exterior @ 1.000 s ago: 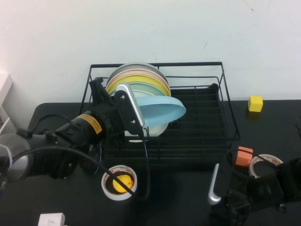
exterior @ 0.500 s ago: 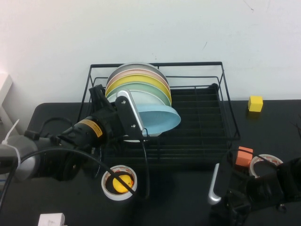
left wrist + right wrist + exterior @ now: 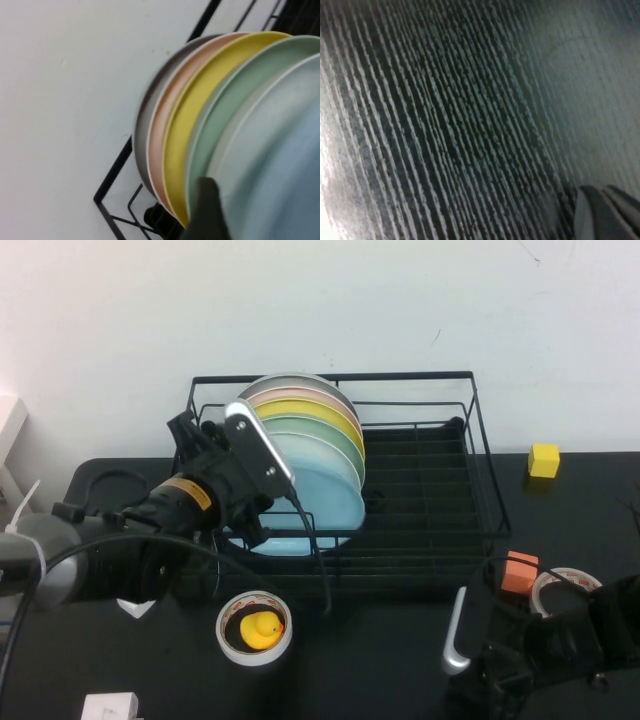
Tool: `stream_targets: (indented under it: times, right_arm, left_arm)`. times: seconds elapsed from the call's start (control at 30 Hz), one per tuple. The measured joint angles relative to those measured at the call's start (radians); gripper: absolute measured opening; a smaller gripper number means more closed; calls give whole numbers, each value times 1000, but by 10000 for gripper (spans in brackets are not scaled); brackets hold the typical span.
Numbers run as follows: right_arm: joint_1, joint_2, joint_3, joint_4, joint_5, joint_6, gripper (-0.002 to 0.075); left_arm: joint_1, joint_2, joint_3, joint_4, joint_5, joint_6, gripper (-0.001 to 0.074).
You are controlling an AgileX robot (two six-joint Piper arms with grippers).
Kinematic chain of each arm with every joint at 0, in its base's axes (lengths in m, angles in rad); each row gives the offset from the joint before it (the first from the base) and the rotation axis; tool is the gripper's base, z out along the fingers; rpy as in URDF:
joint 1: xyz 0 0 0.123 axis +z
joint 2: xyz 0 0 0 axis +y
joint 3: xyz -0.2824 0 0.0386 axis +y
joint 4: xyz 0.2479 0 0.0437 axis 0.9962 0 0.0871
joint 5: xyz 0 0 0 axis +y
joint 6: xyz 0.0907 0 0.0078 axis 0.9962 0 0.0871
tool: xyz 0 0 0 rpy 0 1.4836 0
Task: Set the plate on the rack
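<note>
The light sky-blue plate point(image 3: 325, 502) stands nearly upright in the black wire rack point(image 3: 440, 530), in front of the row of other plates. My left gripper point(image 3: 262, 465) is at the plate's left rim and is opening to let it go. In the left wrist view the blue plate point(image 3: 290, 175) fills the near side, with one dark finger point(image 3: 207, 210) near it. My right gripper point(image 3: 495, 680) rests low over the table at the front right. Its fingers point(image 3: 607, 210) lie together, holding nothing.
Grey, pink, yellow point(image 3: 300, 410), green and pale mint-white plates stand behind the blue one. In front of the rack lies a tape roll holding a yellow duck point(image 3: 255, 628). At the right are an orange block point(image 3: 519, 573), another tape roll point(image 3: 562, 585) and a yellow cube point(image 3: 543, 460).
My left gripper has swung the blue plate from leaning out at an angle to standing upright against the row of plates, and moved left and back.
</note>
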Motion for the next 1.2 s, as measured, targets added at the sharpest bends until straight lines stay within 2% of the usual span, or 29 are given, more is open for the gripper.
stream_targets:
  times: [0.07, 0.13, 0.37, 0.47, 0.57, 0.73, 0.97, 1.07, 1.2]
  right_arm:
    - [0, 0, 0, 0, 0, 0, 5]
    - [0, 0, 0, 0, 0, 0, 5]
    - [0, -78, 0, 0, 2, 138, 5]
    - [0, -172, 0, -31, 20, 216, 5]
    - [0, -280, 6, -71, 31, 302, 5]
    - [0, -511, 36, -118, 34, 360, 5]
    - [0, -835, 48, -295, -3, 436, 5]
    - [0, -964, 48, -385, -19, 438, 5]
    - [0, -1127, 48, -590, -18, 448, 5]
  left_arm:
    - [0, 0, -3, -33, -15, -2, 489]
    - [0, 0, -2, -63, -35, -4, 526]
    - [-11, -83, -2, -102, -40, -9, 545]
    - [-40, -155, -2, -198, -40, -9, 526]
    - [-81, -245, -2, -389, -40, -9, 461]
    - [-110, -410, -2, -669, -39, -9, 291]
    - [-112, -648, -2, -795, -25, 19, 69]
    - [-112, -742, -2, -812, -25, 25, 20]
    - [-112, -872, -2, -884, -19, 27, 4]
